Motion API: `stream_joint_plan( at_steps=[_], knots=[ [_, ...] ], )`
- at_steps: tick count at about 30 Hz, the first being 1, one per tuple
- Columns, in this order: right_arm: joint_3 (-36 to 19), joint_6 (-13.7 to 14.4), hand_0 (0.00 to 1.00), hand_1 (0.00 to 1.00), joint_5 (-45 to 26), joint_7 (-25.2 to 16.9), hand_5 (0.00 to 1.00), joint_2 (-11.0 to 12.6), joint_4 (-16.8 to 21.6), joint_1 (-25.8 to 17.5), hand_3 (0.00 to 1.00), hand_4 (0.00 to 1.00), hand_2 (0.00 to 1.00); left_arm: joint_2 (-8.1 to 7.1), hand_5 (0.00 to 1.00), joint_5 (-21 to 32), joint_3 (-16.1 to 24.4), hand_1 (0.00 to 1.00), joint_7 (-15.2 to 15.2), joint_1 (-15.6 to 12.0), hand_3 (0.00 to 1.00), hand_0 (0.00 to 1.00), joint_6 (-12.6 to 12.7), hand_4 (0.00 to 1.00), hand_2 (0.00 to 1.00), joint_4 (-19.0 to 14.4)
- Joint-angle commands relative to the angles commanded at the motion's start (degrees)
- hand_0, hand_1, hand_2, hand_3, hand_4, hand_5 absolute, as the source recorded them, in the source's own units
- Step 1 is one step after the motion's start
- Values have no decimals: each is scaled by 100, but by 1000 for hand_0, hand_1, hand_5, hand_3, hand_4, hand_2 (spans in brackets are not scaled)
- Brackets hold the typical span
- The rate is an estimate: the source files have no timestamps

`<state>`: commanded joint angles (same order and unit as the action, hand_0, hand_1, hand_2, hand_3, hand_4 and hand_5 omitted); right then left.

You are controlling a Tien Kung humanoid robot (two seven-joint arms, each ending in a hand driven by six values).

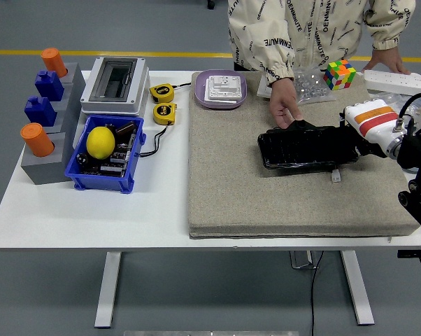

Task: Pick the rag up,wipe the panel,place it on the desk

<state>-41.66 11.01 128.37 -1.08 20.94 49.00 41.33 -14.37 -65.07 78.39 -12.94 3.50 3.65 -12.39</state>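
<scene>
**Desk:** What does the head view give you for surfaces?

**Me:** I see a white table (56, 217) with a thick, coarse grey-beige felt mat (266, 203) covering its right part. On the mat lies a glossy black rectangular panel (294, 148) with rounded corners. A small white piece (336, 176) sits on the mat just in front of it.

**Desk:** And the rag?

**Me:** I can't make it out as a separate thing. The right hand (347, 142) is black and lies over the panel's right end, black on black. If the rag is there, it is under that hand.

**Desk:** So is the hand gripping or flat?

**Me:** I cannot tell. The hand rests on the panel, its white wrist with an orange and red band just behind it.

**Desk:** Anyone else touching it?

**Me:** A person stands at the far side. One of the person's hands (286, 105) reaches down to the panel's far edge, fingers touching it. The other hand (392, 61) rests on a white power strip (406, 82).

**Desk:** Left side?

**Me:** A blue plastic bin (105, 178) holds a smooth yellow lemon (101, 141). Beside it stands a grey stepped block (53, 143) carrying orange cylinders and blue blocks.
</scene>
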Motion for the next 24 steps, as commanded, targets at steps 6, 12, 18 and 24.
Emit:
stream_joint_plan(
  at_steps=[6, 12, 18, 24],
  knots=[
    [35, -34, 277, 311, 39, 28, 26, -272, 68, 121, 379, 957, 374, -28, 508, -2, -28, 657, -2, -27, 574, 634, 0, 614, 686, 3],
    [133, -65, 276, 311, 36, 70, 27, -563, 130, 262, 379, 957, 374, -62, 508, -13, -49, 657, -2, -55, 574, 634, 1, 614, 686, 3],
    [258, -87, 275, 312, 19, 99, 27, -831, 156, 385, 379, 957, 374, -68, 508, 0, -81, 657, 0, -37, 574, 634, -2, 614, 686, -2],
    [241, -103, 275, 312, 18, 117, 26, -1073, 152, 426, 379, 956, 375, -75, 508, -2, -79, 658, -1, -26, 574, 634, -1, 614, 684, 4]
  ],
)
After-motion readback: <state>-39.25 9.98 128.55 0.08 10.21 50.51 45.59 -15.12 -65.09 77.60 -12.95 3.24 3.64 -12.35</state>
